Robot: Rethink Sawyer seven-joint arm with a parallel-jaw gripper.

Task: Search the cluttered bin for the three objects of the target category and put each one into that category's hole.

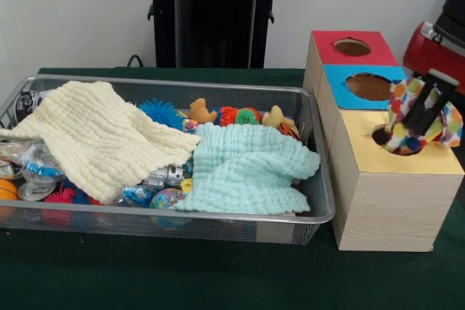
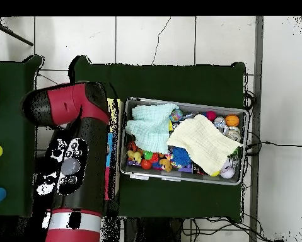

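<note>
My gripper is shut on a white fabric piece with bright polka dots. It holds the piece right over the round hole of the yellow-faced wooden box, with the fabric's lower end hanging into the hole. The wire mesh bin stands to the left of the boxes. It also shows in the overhead view. No other dotted fabric shows in the bin. In the overhead view the arm hides the gripper and part of the boxes.
A cream waffle cloth and a mint waffle cloth cover much of the bin's small toys and balls. A blue-faced box and a red-faced box stand behind the yellow one. The pedestal is at the back.
</note>
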